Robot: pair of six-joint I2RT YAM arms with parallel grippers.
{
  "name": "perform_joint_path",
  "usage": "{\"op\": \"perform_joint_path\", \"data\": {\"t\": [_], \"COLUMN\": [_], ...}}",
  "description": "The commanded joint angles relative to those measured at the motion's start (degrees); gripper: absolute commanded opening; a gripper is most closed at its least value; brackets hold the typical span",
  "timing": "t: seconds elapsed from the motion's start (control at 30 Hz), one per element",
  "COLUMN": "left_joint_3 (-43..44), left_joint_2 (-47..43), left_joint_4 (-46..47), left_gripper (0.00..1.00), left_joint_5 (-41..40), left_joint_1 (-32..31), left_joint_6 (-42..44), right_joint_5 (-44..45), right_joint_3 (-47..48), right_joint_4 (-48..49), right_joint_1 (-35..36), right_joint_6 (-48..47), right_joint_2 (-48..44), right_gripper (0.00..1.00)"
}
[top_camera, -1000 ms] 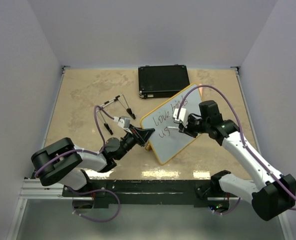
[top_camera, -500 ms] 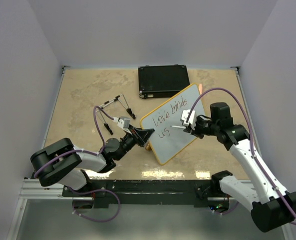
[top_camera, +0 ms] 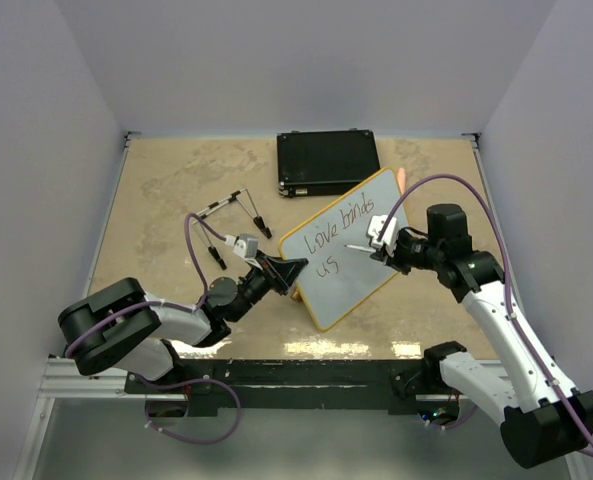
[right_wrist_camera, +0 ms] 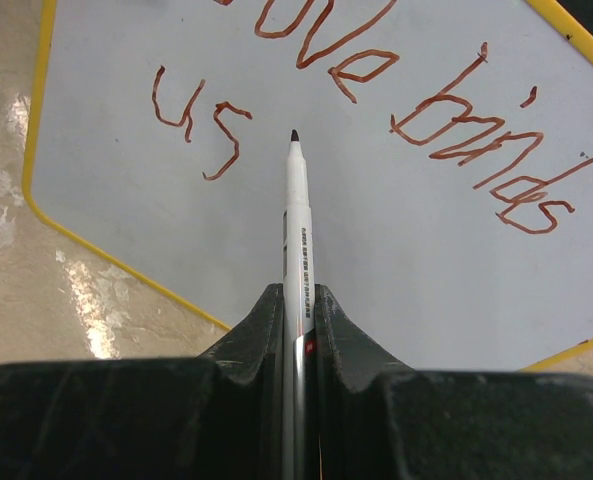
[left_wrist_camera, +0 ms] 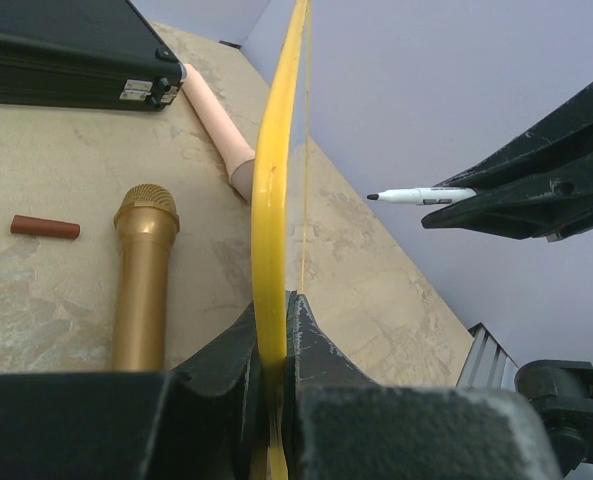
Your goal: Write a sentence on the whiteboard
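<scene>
Whiteboard (top_camera: pixel 341 250): held at a tilt over the middle of the worktop (top_camera: pixel 176 190), its face turned toward the right arm. Whether its lower edge touches the worktop cannot be told.
Left tool (top_camera: pixel 294 268): jaws pressed onto the yellow frame at the board's 8 o'clock edge, pinching the whiteboard.
Right tool (top_camera: pixel 378 245): at 3 o'clock of the board's face, fingers clamped on a white marker (right_wrist_camera: pixel 297 215).
Marker tip: dark and aimed at the face just to the 3 o'clock side of "us". The left wrist view shows a gap between tip and board.
Sentence (top_camera: pixel 328 238): red-brown cursive in two slanted lines, "Love binds" over "us".
Beyond the board: black case (top_camera: pixel 328 162) at 12 o'clock. A gold microphone (left_wrist_camera: pixel 141 280), a small red cap (left_wrist_camera: pixel 44 227) and a pink cylinder (left_wrist_camera: pixel 216 115) lie on the worktop.
</scene>
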Motion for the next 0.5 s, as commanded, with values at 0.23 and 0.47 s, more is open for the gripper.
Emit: {"op": "perform_joint_path", "data": {"t": [0.23, 0.47], "left_joint_3": [-1.52, -1.61], "left_joint_2": [-0.67, -0.5], "left_joint_4": [-0.47, -0.12], "left_gripper": [0.0, 0.0], "left_joint_5": [0.72, 0.81], "left_joint_1": [-0.3, -0.21], "left_joint_6": [4.76, 4.4], "right_joint_5": [-1.07, -0.89], "right_joint_3": [0.14, -0.03], "right_joint_4": [2.06, 2.15], "right_joint_1": [-0.72, -0.8], "right_joint_6": [1.11, 1.02], "right_joint_2": [-0.35, -0.17], "right_gripper": [0.0, 0.0]}}
